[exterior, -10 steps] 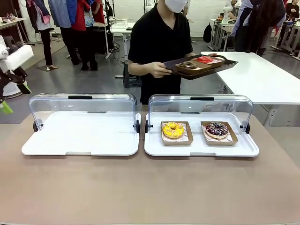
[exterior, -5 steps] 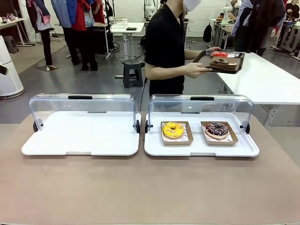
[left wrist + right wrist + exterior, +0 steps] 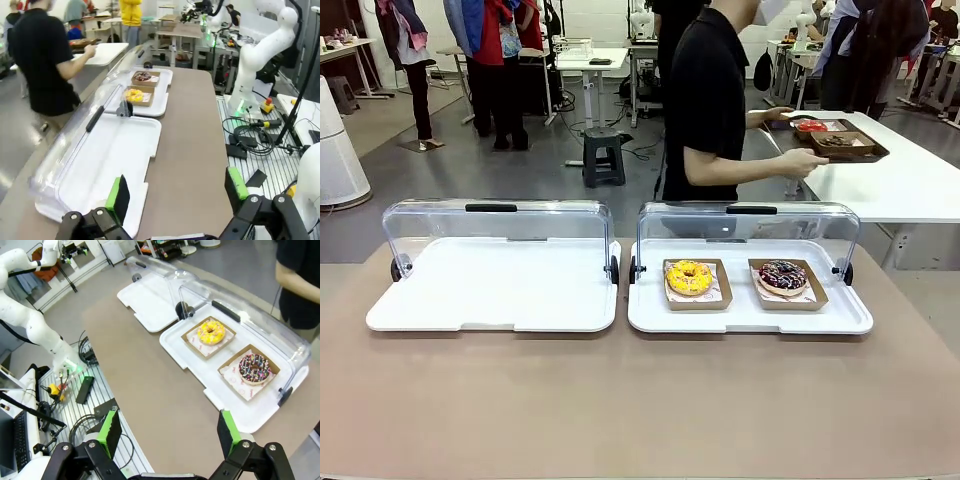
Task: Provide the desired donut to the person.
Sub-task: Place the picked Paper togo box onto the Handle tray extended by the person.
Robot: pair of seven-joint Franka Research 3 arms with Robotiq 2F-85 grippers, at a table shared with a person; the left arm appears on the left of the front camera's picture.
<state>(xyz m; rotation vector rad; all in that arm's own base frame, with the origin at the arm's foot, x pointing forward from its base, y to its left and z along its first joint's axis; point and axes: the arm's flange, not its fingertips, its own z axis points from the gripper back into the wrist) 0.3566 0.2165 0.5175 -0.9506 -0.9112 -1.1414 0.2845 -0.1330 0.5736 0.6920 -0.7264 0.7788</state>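
Note:
A yellow-iced donut (image 3: 689,277) and a chocolate sprinkled donut (image 3: 782,275) sit in cardboard trays on the right white tray (image 3: 750,318). The person (image 3: 705,100) in the black T-shirt stands behind it, turned right, holding a dark tray (image 3: 835,142) of donuts over a side table. In the left wrist view my left gripper (image 3: 178,187) hangs open and empty above the table's end, far from the yellow donut (image 3: 134,94) and the chocolate donut (image 3: 143,76). My right gripper (image 3: 168,431) is open too, high above the table, with the yellow donut (image 3: 210,332) and the chocolate donut (image 3: 255,367) well beyond it.
The left white tray (image 3: 490,290) holds nothing. Clear lids (image 3: 748,225) stand hinged up behind both trays. A white side table (image 3: 890,175) lies at the back right. A stool (image 3: 604,155) and bystanders are farther off. Brown tabletop (image 3: 640,400) stretches in front.
The person has turned and walked to the right with the dark tray, reaching over the white side table. My left arm, at the picture's left edge a second ago, has left the front view.

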